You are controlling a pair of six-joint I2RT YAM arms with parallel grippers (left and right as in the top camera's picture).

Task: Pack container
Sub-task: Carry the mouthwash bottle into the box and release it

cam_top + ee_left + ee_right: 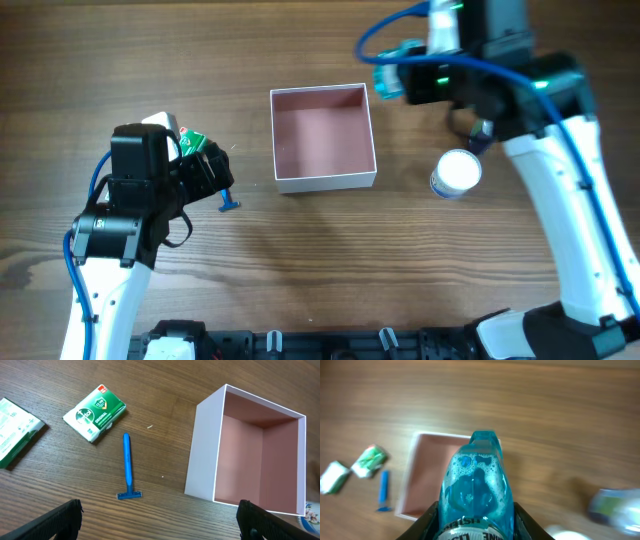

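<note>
Wood-grain desk, brown, evenly lit; arm bases at the 6 o'clock edge of the overhead view.

The square shallow white-walled box with dusty pink inside sits at desk centre, open side up. We see nothing in it.

The right fingers are clamped on both sides of a translucent blue plastic bottle of liquid, label end toward the wrist. Seen from overhead, the bottle hangs just off the box's 2 o'clock corner, not yet over the interior. The right wrist picture is blurred.

The left fingers are spread wide with nothing between them, above the desk at the box's 9 o'clock. Below them lie a blue plastic disposable razor, a green-and-white small carton and a second green-and-white packet. A round white-lidded jar stands at the box's 4 o'clock.

Step, as we judge it: place the bottle in the box.

How we would do it well:
- Carry toward 8 o'clock until the whole bottle clears the near wall.
- Lower before letting go; a drop could skid the light box.
- Lay it along one wall, leaving floor for the razor, cartons and jar.
- Keep the left arm at 9 o'clock, out of the path.
</note>
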